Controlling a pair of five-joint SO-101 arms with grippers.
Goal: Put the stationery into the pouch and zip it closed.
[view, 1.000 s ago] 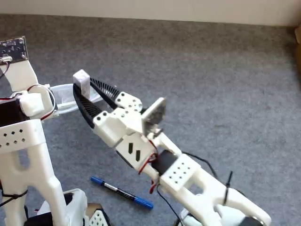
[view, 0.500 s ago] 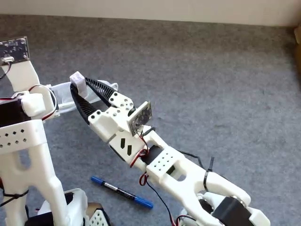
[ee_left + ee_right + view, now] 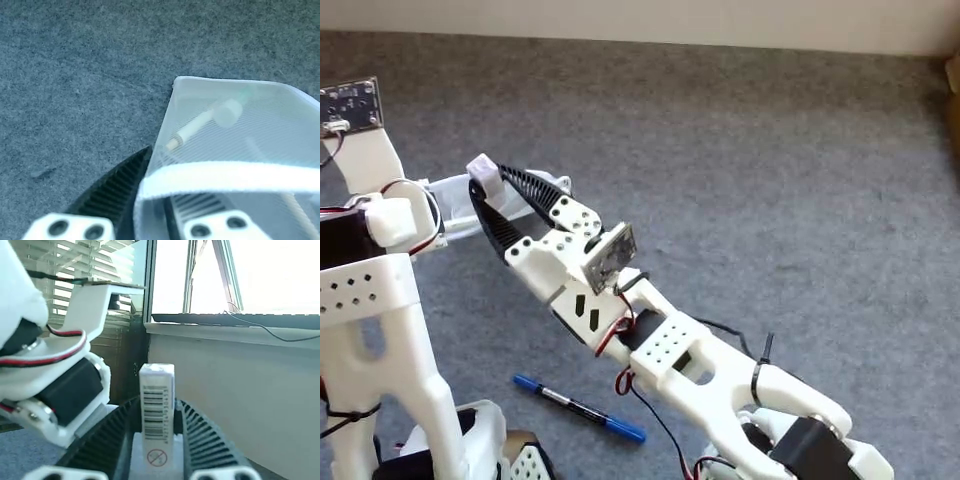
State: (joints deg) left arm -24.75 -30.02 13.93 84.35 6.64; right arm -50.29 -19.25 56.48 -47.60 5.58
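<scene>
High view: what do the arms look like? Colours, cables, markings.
The right arm and left arm have white printed shells with grids of small holes, black servos and red-and-black cables. The right arm also carries black cable ties and a small circuit board at the wrist. The right end effector has black ribbed fingers on a white mount.

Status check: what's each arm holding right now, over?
Left gripper shut on pouch rim. Right gripper shut on small white block. Blue pen lying loose. No obstruction seen.
</scene>
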